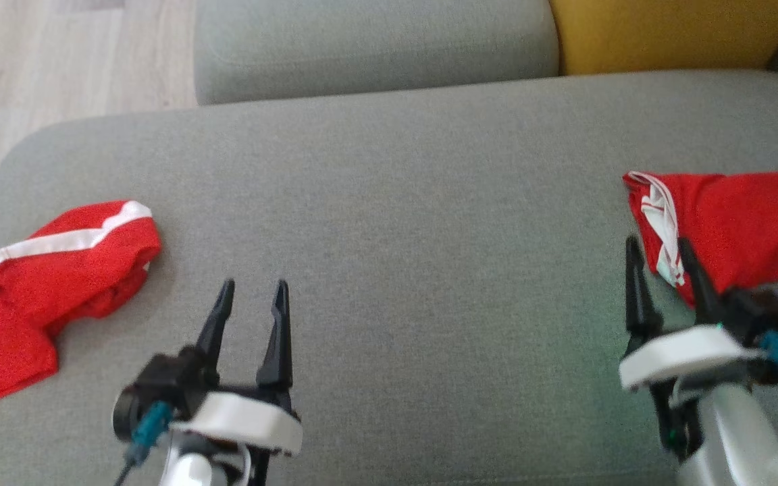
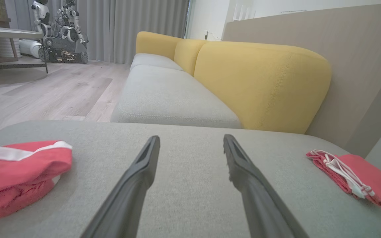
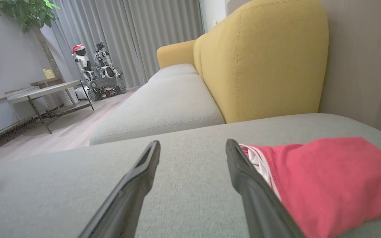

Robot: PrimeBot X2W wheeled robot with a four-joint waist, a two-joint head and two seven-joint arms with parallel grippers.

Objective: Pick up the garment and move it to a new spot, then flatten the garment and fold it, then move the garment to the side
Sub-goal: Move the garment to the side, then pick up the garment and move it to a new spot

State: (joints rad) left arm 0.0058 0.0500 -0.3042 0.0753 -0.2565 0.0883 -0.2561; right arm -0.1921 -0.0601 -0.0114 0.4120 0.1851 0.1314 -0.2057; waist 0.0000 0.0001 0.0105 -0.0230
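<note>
red folded garment [image 1: 740, 223] just by r fingers [image 1: 637, 290], crumpled red cloth [image 1: 38, 283] near l fingers [image 1: 279, 324]; both spread, empty.

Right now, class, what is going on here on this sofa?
A robot works at a grey sofa. Its left gripper and right gripper are both open and empty. The right one is beside a folded garment, red; a crumpled garment, red with a white stripe, lies at the left, untouched.
</note>
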